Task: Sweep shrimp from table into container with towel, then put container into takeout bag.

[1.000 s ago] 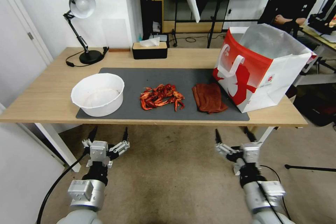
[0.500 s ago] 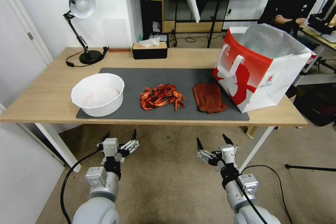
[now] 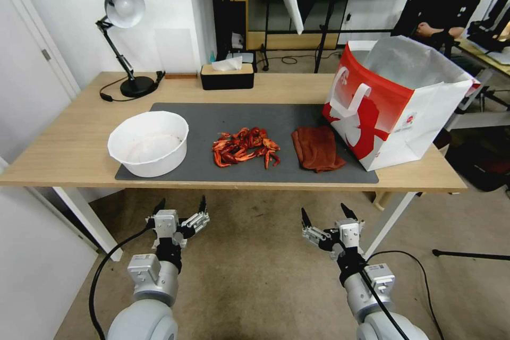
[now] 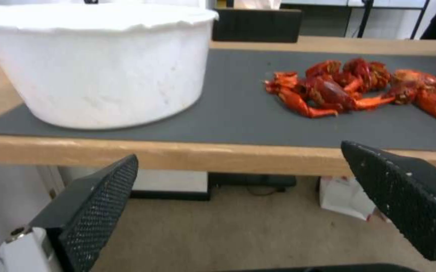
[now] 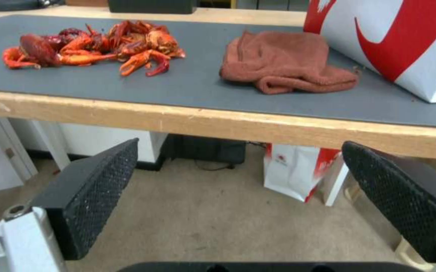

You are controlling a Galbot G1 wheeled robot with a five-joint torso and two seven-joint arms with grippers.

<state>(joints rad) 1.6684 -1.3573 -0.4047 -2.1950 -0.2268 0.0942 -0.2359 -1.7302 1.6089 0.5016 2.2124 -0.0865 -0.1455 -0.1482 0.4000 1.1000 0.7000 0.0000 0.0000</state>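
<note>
Shrimp [image 3: 244,153] lie heaped on the mat, beyond and between both pincers. Left gripper [image 3: 180,205] hangs released below the table [image 3: 64,154] edge, the container [image 3: 149,142] ahead of it. Right gripper [image 3: 324,214], likewise spread, faces the towel [image 3: 317,147]; the takeout bag [image 3: 393,101] stands just past that.

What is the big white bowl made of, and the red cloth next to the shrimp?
The container looks like thin white plastic or foam: matte wall, slightly wavy rim. Which one, I cannot tell. The towel looks like soft terry cloth: fuzzy, rust-red, folded in floppy rolls on the grey mat.
</note>
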